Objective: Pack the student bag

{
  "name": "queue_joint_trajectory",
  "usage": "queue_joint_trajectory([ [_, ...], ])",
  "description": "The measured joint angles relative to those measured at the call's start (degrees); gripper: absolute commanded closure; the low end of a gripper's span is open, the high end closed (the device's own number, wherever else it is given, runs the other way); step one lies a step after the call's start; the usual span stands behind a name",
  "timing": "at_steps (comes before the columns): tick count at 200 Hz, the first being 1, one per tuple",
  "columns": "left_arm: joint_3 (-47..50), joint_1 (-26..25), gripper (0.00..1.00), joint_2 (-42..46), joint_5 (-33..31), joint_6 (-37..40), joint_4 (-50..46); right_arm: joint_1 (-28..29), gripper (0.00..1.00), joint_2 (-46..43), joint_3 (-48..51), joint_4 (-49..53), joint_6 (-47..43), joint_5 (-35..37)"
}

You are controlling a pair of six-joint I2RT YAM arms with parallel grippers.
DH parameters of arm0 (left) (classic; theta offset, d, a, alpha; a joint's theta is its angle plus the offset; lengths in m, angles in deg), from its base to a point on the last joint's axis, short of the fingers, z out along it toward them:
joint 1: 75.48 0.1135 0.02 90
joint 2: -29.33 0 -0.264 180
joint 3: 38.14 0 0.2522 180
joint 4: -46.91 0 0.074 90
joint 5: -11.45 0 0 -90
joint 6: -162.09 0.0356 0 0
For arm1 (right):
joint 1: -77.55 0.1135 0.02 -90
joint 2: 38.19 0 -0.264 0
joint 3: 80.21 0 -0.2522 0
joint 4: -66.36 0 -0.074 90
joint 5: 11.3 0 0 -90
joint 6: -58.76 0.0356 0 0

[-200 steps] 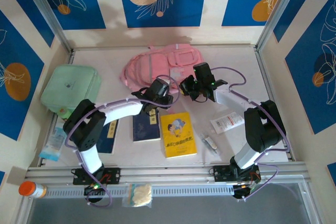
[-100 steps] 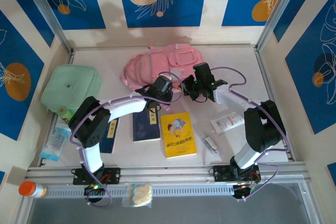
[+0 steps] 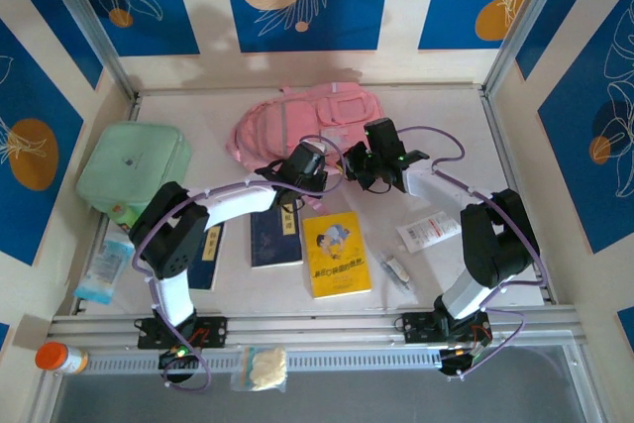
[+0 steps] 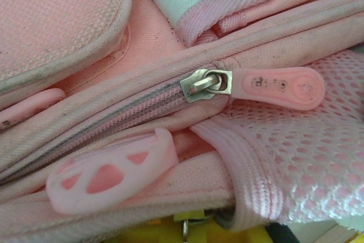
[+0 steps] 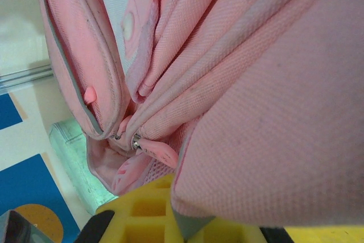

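Two grippers meet at the near edge of the student bag [image 3: 297,121], a large pink fabric backpack with grey-silver trim. It lies flat at the far middle of the white table [image 3: 466,121], with its far edge close to the back wall. The left gripper [image 3: 302,162] is at the bag's near edge with its jaws fully closed. In the left wrist view its yellow fingertips [image 4: 239,236] lie under a pink seam, and whether fabric is nipped between them cannot be told. Just above, a closed zip line runs up to a metal zip slider [image 4: 206,82]. A solid pink pull tab [image 4: 281,86] points right from the slider, and a second pink pull tab with cut-outs [image 4: 108,174] lies just below the zip. A pink mesh pocket [image 4: 307,157] borders the lower right. The right gripper [image 3: 355,167], just beside the left one, has its jaws closed on a fold of the bag's pink fabric. The fold's grey edge hangs between the yellow fingers [image 5: 142,214]. Bare table extends from the bag's right side to the right-hand frame. A mint-green square soft case [image 3: 134,167] sits well apart at the left edge. A dark blue book [image 3: 276,237], a yellow book [image 3: 335,253] and a white tube [image 3: 428,232] occupy the near half.
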Motion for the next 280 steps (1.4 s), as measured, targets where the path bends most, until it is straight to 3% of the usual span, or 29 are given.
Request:
queue_joint_trajectory([
  [88, 6.27, 2.08, 1.0, 6.88, 0.94, 0.07, 0.79, -0.85, 1.0, 0.0, -2.16, 1.99, -3.5, -1.46],
  [141, 11.06, 4.83, 1.0, 12.37, 2.89, 1.53, 0.57, -4.37, 1.0, 0.02, -4.24, 4.92, -8.57, -6.78],
  [227, 10.95, 5.31, 1.0, 13.35, 9.84, 2.95, -0.26, -11.54, 1.0, 6.43, -12.28, 11.47, -16.65, -14.95],
  [244, 10.71, 5.29, 1.0, 13.33, 11.54, 1.95, -0.44, -12.81, 0.89, 7.32, -12.57, 11.82, -16.98, -15.82],
  [267, 10.27, 5.25, 1.0, 13.03, 13.27, 0.28, -0.74, -14.58, 0.56, 7.54, -11.76, 10.12, -15.34, -17.88],
  [280, 9.79, 5.25, 1.0, 12.63, 13.49, -0.04, -1.09, -15.52, 0.45, 6.75, -9.84, 8.17, -14.32, -18.84],
])
